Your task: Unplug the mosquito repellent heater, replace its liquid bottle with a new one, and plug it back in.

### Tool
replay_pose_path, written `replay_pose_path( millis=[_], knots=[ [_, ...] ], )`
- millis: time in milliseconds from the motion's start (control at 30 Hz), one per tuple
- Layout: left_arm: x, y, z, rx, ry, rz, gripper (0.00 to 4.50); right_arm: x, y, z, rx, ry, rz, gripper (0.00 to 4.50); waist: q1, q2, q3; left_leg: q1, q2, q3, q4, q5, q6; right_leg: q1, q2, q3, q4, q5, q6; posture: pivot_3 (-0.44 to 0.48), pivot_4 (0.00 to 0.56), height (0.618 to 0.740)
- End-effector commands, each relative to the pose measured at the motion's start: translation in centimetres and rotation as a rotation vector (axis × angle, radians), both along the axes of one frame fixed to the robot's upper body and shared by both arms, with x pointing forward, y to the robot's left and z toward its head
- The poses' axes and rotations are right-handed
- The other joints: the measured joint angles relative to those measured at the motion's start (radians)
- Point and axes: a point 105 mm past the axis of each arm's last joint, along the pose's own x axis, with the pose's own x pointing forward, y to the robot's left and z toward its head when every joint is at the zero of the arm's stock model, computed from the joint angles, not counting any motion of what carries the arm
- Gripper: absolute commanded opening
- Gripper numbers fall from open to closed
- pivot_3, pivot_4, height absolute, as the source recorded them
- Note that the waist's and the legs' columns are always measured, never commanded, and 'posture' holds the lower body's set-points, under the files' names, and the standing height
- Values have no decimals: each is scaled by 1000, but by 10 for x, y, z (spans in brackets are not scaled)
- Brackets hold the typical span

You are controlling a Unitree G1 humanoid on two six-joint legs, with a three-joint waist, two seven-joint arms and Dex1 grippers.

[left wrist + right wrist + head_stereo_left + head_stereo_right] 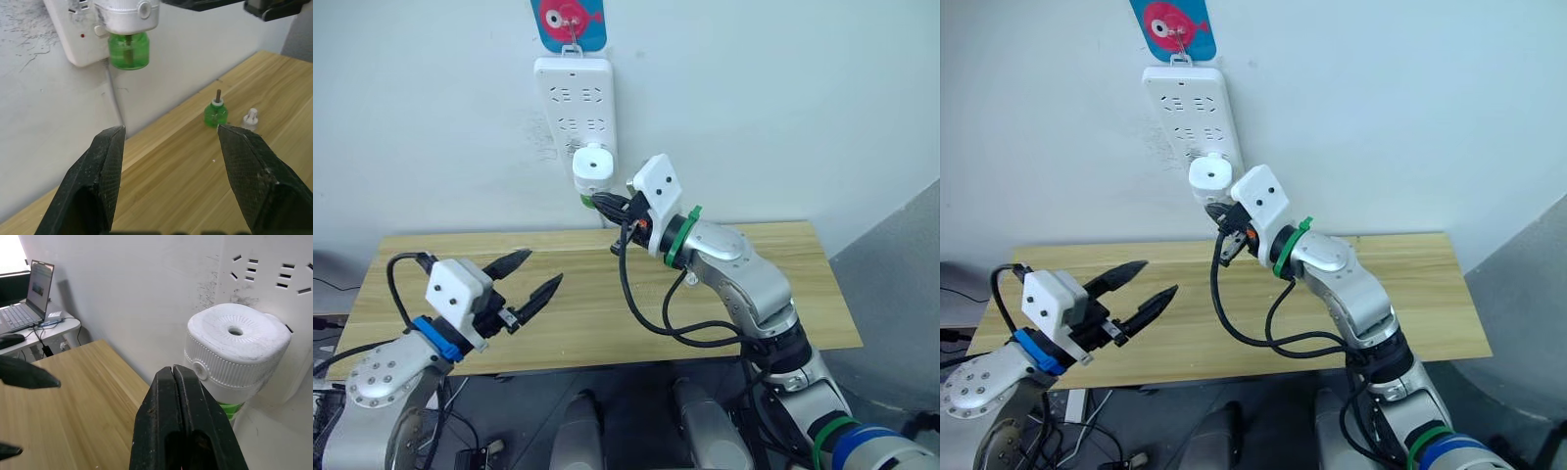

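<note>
Where it meets white wall [783, 108], bare wooden table [783, 294].

Looked like a robotics test room or small lab rather than anyone's home. A bare wooden table [803, 294] stood pushed against a plain white wall [783, 98], with a white power strip [576, 103] hung on that wall above the table from a blue fish-print hook [570, 22]. Off beyond the table sat a desk with an open laptop [27, 301] and cables.
</note>
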Motion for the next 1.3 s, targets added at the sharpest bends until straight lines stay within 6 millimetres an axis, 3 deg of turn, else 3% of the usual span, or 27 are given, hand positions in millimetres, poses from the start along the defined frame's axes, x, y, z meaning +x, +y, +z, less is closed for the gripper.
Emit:
replay_pose_path(
  millis=[33, 467, 933, 1000, 1133, 1300],
  knots=[
    [-1, -7, 11, 4, -50, -21, 3193, 1, 2, 15, 25, -61, -11, 36, 0, 0, 0, 0, 0, 0, 0, 0, 0, 0, 0, 0, 0, 0, 0, -38, 273, 740],
    [4, -11, 11, 8, -49, -47, 3193, 9, 7, 14, 36, -33, -39, 36, -3, 0, 0, 0, 0, 0, -1, 0, 0, 0, 0, 0, 0, 1, 3, -47, 271, 740],
    [7, -12, 10, 5, -44, -54, 3193, 27, -4, 16, 95, 20, -186, 36, -4, 0, 0, 0, 0, 0, 3, 0, 0, 0, 0, 1, 2, 0, -1, -52, 271, 740],
    [8, -12, 10, 4, -44, -55, 3193, 23, -2, 16, 95, 20, -146, 36, -4, 0, 0, 0, 0, 0, 4, 0, 0, 0, 0, 1, 2, 0, -2, -57, 267, 740],
    [9, -8, 3, 2, -8, -63, 3193, -18, 2, 14, 49, -12, 123, 36, -2, 0, 0, 0, -1, 1, 6, 0, 0, 1, 0, 2, 1, 0, -1, -65, 253, 740],
    [14, 5, -13, 53, 69, -61, 3193, -45, -29, -15, -111, -2, 216, 36, -4, -1, -1, 0, 0, 0, 0, -1, 0, 1, 0, 0, 0, 1, 3, -72, 226, 740]
  ],
)
